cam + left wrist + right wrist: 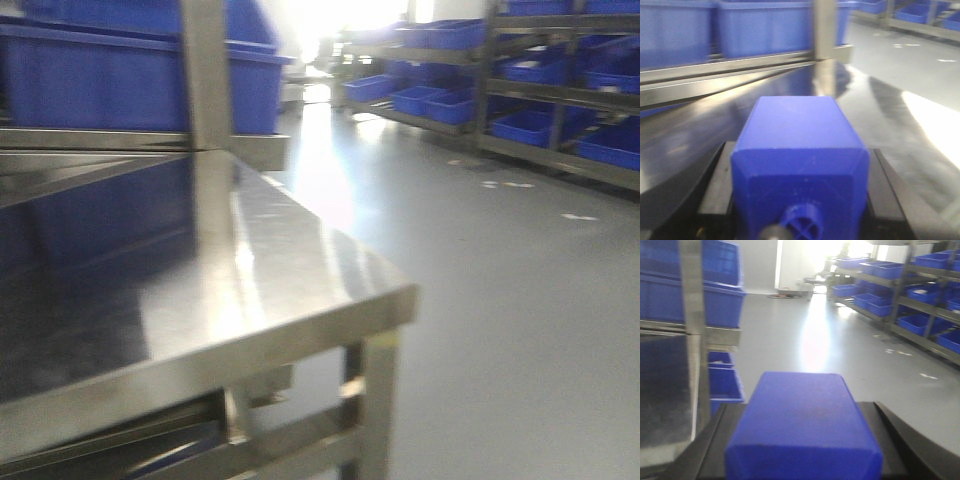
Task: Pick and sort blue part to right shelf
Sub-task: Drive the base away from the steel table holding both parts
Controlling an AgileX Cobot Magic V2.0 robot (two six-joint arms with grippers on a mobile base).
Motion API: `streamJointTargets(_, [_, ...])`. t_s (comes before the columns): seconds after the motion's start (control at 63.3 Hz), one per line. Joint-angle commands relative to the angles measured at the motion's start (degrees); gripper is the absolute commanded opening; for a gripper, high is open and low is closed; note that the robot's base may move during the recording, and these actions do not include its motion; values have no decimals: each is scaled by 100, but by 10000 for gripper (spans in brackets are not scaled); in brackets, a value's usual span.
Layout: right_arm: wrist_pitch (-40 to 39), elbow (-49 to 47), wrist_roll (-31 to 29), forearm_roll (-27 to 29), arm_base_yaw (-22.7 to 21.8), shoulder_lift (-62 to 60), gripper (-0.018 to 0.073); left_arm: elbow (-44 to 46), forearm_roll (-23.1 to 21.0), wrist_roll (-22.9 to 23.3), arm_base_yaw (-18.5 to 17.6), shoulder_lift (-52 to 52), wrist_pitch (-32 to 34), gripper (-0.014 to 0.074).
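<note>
The left hand (800, 192) grips a blue part (797, 135), the right hand (802, 445) a second blue part (800, 415), neither yet on the right shelf (560, 120).

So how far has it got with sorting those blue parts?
Picking looks done: the left gripper clamps a blue part, the right gripper a second blue part. In hand: carrying them, by the steel table. Left: placing them on the shelf with deep blue bins; neither is there yet.
</note>
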State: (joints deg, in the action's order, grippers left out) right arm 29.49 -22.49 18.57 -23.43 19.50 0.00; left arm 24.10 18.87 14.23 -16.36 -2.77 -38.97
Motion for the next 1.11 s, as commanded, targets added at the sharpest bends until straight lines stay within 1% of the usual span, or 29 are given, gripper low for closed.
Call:
streamJointTargets(0.0, [-539,-167,-57,-157,-11,131,248,158,79,47,6,-116,517,314])
streamJointTargets(1.09, [-539,-167,-57,-157,-11,131,248,158,79,47,6,-116,517,314])
